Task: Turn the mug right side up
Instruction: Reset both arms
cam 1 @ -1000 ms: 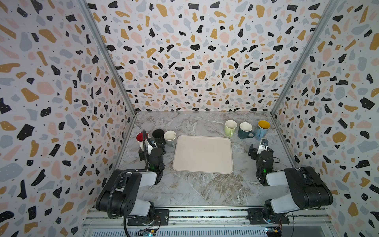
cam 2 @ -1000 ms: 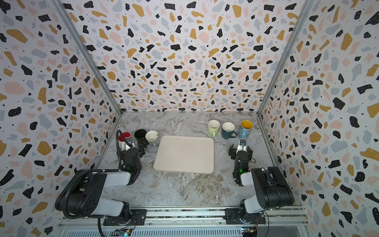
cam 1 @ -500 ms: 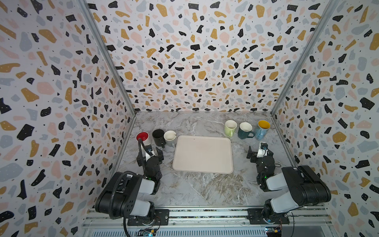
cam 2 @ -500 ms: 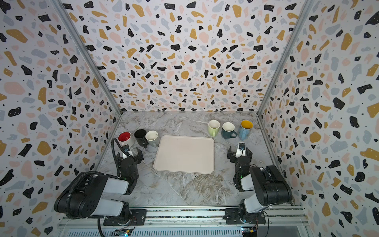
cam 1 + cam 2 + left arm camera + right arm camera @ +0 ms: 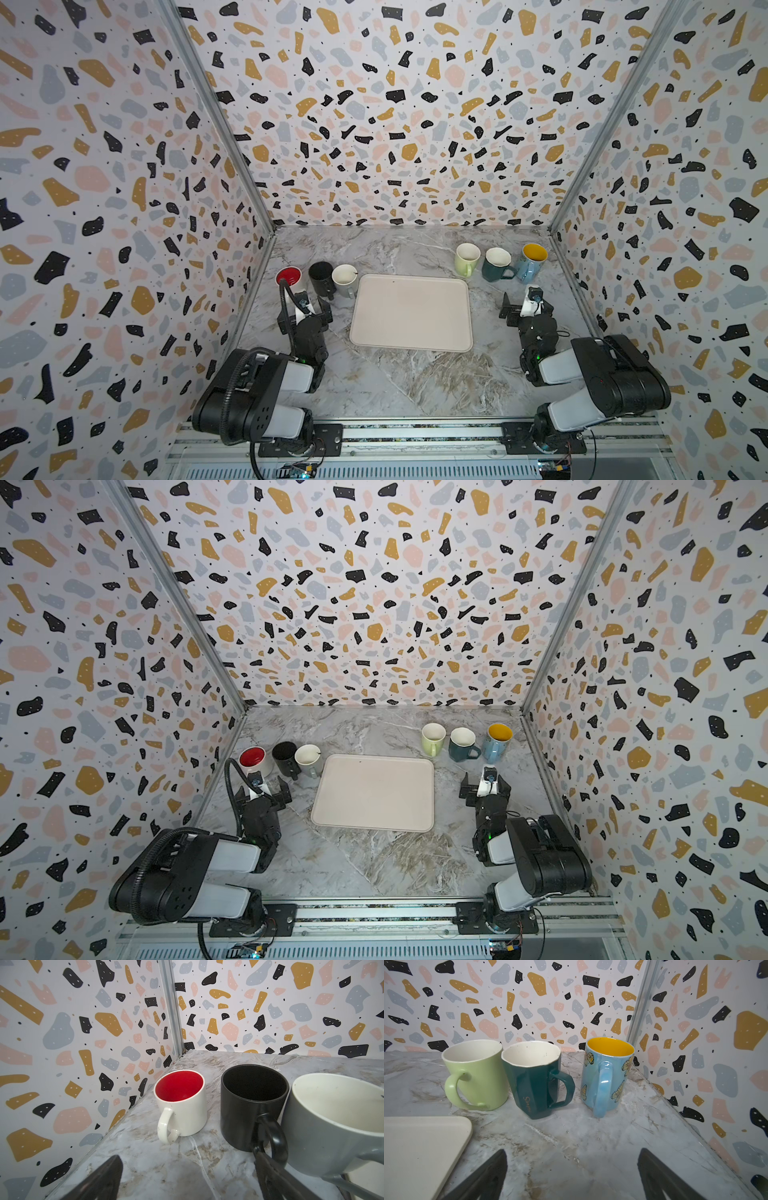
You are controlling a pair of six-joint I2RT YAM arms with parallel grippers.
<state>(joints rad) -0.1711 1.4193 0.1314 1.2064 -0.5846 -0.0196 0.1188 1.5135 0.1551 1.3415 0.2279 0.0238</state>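
We see the white ceramic mug with a red inside (image 5: 180, 1109) upright, mouth up, far left on the marble tabletop (image 5: 145, 1167), near the matte black mug (image 5: 249, 1105). The left claw (image 5: 186, 1155) and right claw (image 5: 573, 1153) both stand apart, holding nothing.

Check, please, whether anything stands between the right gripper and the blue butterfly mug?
Nothing visible does: only bare marble lies between the open right gripper and the blue butterfly mug, which already stands right side up. The teal mug stands beside it, off that line.

Bright, even light; soft shadows; edges bowed.
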